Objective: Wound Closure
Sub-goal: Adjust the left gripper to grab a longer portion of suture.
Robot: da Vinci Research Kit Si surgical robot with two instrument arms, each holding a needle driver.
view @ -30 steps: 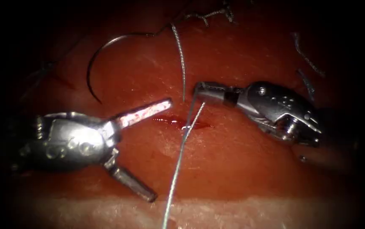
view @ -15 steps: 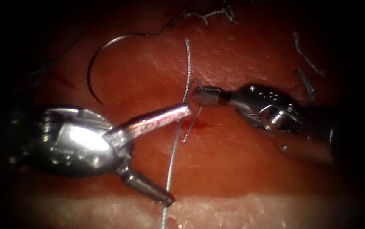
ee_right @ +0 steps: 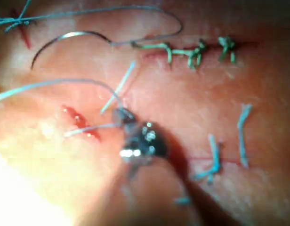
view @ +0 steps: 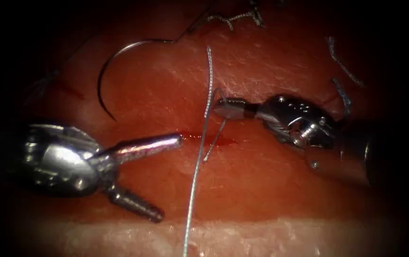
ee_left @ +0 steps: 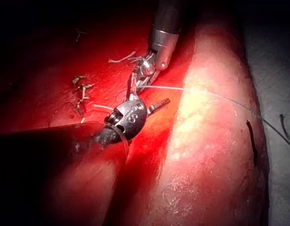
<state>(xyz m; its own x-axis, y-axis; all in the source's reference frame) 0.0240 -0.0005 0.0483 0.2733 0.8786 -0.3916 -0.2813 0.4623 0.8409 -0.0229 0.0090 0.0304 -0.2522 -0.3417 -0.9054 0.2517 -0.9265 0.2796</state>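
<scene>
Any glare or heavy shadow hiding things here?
Endoscope view: edges sink into darkness; glare on the housing of the left pincer, open and empty; the right pincer, shut on the thread, is unevenly lit; the needle lies free on the tissue left of the cut, dim but traceable. Left wrist view: the left shaft is in shadow. Right wrist view: hard glare on tissue.

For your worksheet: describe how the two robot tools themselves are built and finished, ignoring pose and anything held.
Both are shiny silver metal. The left tool has a bulky rounded wrist and two slim jaws, one ridged. The right tool has a riveted wrist and a dark band behind its jaws, on a dark shaft.
</scene>
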